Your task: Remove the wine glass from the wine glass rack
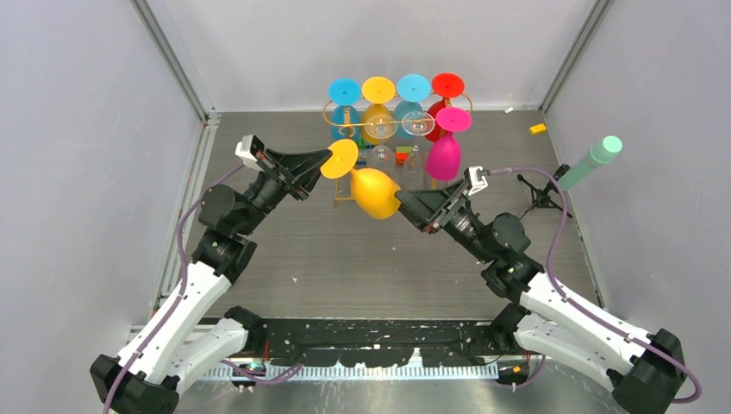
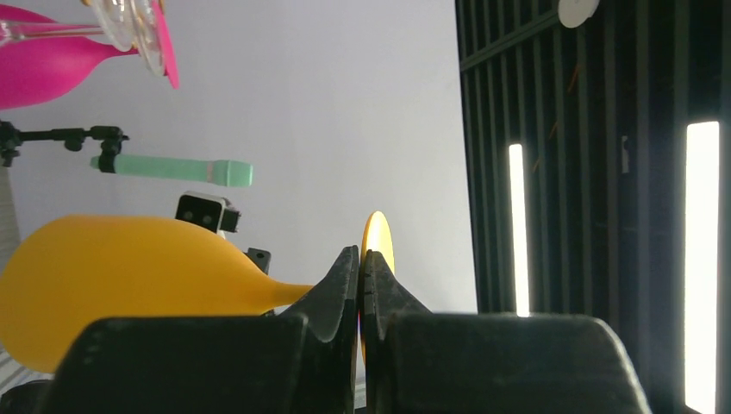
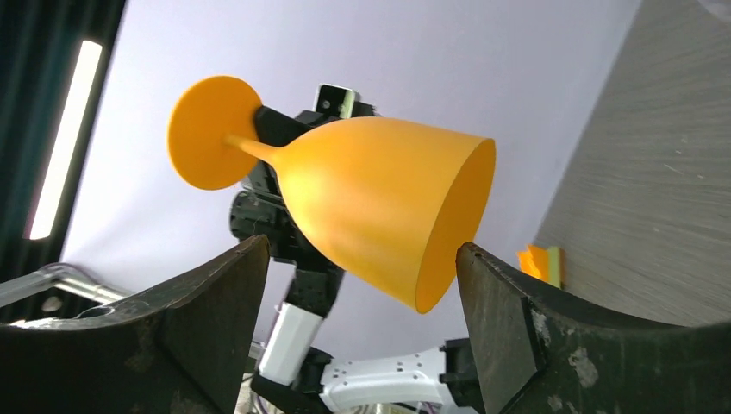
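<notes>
An orange wine glass (image 1: 375, 191) lies sideways in the air in front of the gold wire wine glass rack (image 1: 326, 112). My left gripper (image 1: 326, 162) is shut on the rim of its round foot (image 2: 377, 237), and the bowl (image 2: 112, 276) points away to the right. My right gripper (image 1: 403, 203) is open at the bowl's mouth. In the right wrist view the bowl (image 3: 379, 198) sits between the spread fingers of the right gripper (image 3: 362, 247), its rim close to the right finger (image 3: 500, 310). I cannot tell whether they touch.
Several coloured glasses hang upside down on the rack, among them a pink one (image 1: 444, 155) at its front right and clear ones (image 1: 418, 123). A mint cylinder on a small black tripod (image 1: 595, 159) stands at the right. An orange block (image 1: 538, 128) lies near the back right corner.
</notes>
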Motion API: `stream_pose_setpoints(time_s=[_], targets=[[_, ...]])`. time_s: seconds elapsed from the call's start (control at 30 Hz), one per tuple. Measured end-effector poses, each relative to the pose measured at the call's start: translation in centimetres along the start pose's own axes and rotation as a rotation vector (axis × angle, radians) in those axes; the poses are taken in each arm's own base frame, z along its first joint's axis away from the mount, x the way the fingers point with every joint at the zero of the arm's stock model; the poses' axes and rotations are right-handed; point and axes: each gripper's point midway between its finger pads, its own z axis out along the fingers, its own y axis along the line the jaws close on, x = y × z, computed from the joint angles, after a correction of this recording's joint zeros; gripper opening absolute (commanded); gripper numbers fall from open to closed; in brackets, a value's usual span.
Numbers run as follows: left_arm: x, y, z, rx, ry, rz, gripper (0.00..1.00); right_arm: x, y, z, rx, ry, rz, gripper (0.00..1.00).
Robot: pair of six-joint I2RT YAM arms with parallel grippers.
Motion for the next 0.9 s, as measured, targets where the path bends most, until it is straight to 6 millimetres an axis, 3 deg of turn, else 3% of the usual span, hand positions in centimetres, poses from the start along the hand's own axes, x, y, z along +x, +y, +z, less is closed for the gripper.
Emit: stream_pose_setpoints(time_s=[0.27, 0.4, 0.47, 0.7, 0.8, 0.87, 0.9], targets=[[0.1, -1.9, -0.4, 0.067, -0.013, -0.019, 0.00, -0.7, 3.8, 0.2, -0.209, -0.034, 0.065, 0.80], [0.2, -2.7, -0.4, 0.098, -0.015, -0.031, 0.00, -0.9, 5.6, 0.3, -0.295, -0.028, 0.105, 0.73], [0.3, -3.1, -0.5, 0.111, -0.017, -0.038, 0.00, -0.9, 6.2, 0.4, -0.325, -0.020, 0.128, 0.66], [0.4, -3.8, -0.8, 0.149, -0.020, -0.048, 0.02, -0.6, 7.9, 1.1, -0.398, 0.027, 0.193, 0.26], [0.4, -3.4, -1.1, 0.151, -0.027, -0.053, 0.13, -0.6, 8.3, 0.9, -0.415, 0.035, 0.205, 0.06], [0.0, -2.4, -1.3, 0.132, -0.045, -0.053, 0.28, -0.7, 9.3, 0.5, -0.452, 0.035, 0.216, 0.01], [-0.2, -1.7, -1.3, 0.116, -0.055, -0.052, 0.40, -0.9, 9.9, 0.2, -0.472, 0.034, 0.216, 0.00]])
